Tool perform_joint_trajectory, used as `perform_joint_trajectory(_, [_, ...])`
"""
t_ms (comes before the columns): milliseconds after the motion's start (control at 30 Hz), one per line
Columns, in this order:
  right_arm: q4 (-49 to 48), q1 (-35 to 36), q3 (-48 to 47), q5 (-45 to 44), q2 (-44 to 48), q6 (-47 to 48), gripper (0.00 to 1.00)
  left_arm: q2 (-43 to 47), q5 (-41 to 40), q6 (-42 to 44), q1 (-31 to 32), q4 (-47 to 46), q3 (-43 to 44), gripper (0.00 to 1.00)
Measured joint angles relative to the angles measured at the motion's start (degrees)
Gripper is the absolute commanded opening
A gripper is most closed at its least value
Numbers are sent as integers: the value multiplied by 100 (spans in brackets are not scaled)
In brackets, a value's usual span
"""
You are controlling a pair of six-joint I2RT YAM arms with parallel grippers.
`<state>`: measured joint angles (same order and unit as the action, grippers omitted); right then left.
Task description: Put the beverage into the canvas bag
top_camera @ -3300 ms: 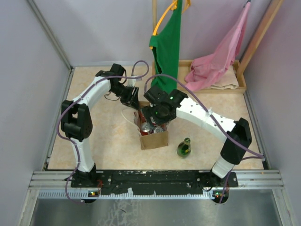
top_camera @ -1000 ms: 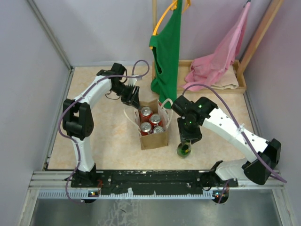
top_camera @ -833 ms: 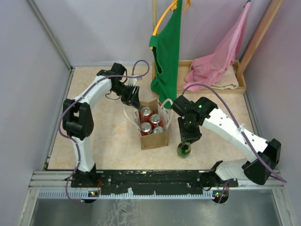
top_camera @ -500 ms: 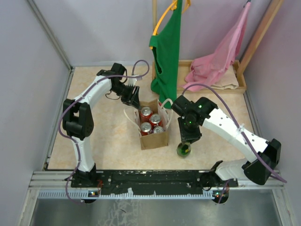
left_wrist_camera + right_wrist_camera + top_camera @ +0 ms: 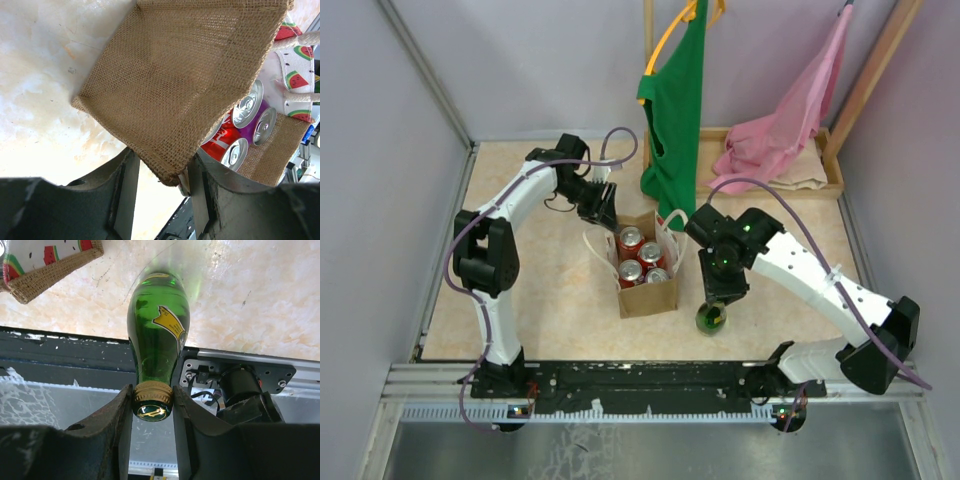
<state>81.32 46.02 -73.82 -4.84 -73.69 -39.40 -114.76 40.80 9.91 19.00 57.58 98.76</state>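
Observation:
The beverage, a green glass bottle (image 5: 711,318) with a gold cap, stands upright on the table just right of the canvas bag (image 5: 648,297). My right gripper (image 5: 717,300) reaches down from above and is shut on its neck; the wrist view shows both fingers pressed against the cap of the bottle (image 5: 159,335), with the gripper (image 5: 152,401) around it. The bag holds several red and purple cans (image 5: 640,258). My left gripper (image 5: 603,213) sits at the bag's far-left corner. Its jaws (image 5: 162,170) stand apart, straddling the brown burlap panel (image 5: 180,75), which touches only the right finger.
A green garment (image 5: 672,110) hangs just behind the bag. A pink cloth (image 5: 785,120) drapes over a wooden tray (image 5: 832,170) at the back right. The black base rail (image 5: 660,378) runs along the near edge, close to the bottle. Grey walls enclose both sides.
The right arm left the bag and came down over the bottle. Its fingers then closed onto the bottle's neck. The left arm and bag stayed still.

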Motion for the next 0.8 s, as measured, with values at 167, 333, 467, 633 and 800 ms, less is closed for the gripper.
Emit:
perform_joint_trajectory(167, [9, 11, -9, -33, 0, -26, 0, 0, 0, 0, 0, 0, 0, 48])
perform_joint_trajectory(333, [9, 11, -11, -37, 0, -28, 0, 0, 2, -2, 0, -2, 0, 48])
perform_joint_trajectory(467, [9, 11, -37, -94, -2, -33, 0, 0, 2, -2, 0, -4, 0, 48])
perform_joint_trajectory(633, [7, 11, -63, -225, -7, -35, 0, 0, 2, 0, 0, -7, 0, 48])
perform_joint_trajectory(800, [4, 11, -103, -323, -17, -35, 0, 0, 4, -2, 0, -7, 0, 48])
